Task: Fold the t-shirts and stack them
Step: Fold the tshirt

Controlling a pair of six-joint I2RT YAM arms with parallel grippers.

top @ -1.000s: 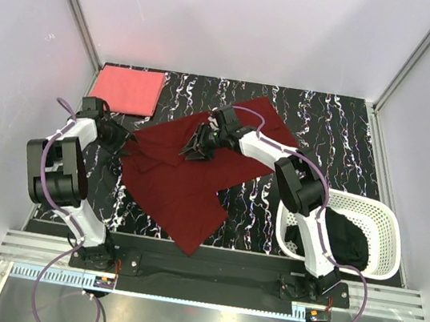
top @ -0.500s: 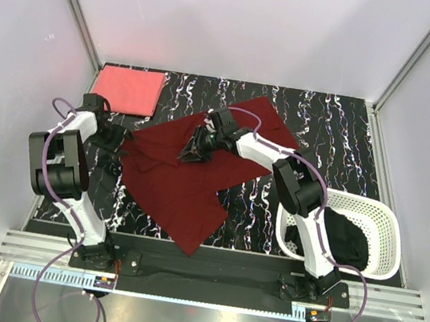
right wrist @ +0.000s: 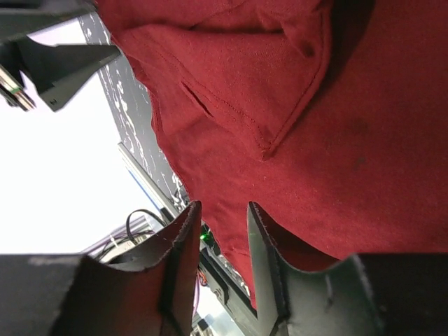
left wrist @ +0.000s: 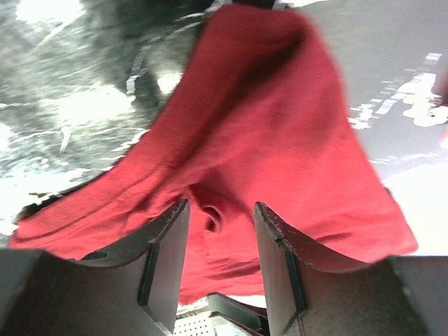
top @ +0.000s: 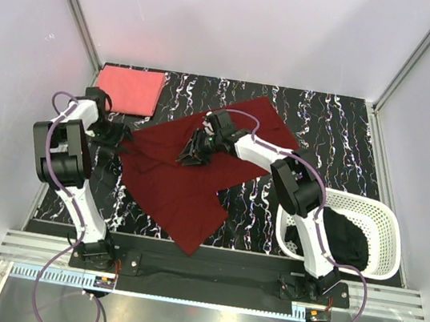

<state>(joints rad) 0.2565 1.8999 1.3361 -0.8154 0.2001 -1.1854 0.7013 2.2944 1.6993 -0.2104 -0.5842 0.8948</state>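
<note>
Both grippers, left (left wrist: pixel 220 262) and right (right wrist: pixel 218 259), are open at the rumpled dark maroon cloth t-shirt (top: pixel 189 173), bare marbled black tabletop (top: pixel 332 138) bordering it.

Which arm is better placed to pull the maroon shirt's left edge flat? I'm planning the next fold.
Left, probably: the left gripper sits at the maroon shirt's left edge with cloth between its fingers. The right gripper is over the shirt's middle.

So the table (top: pixel 341 131) is black with white marbled streaks all over. A dark maroon t-shirt (top: pixel 188 181) is spread out rumpled across the middle, and a coral pink t-shirt (top: pixel 128 89) sits folded flat in the far left corner. A white lattice basket (top: pixel 380 222) sits at the near right edge.
</note>
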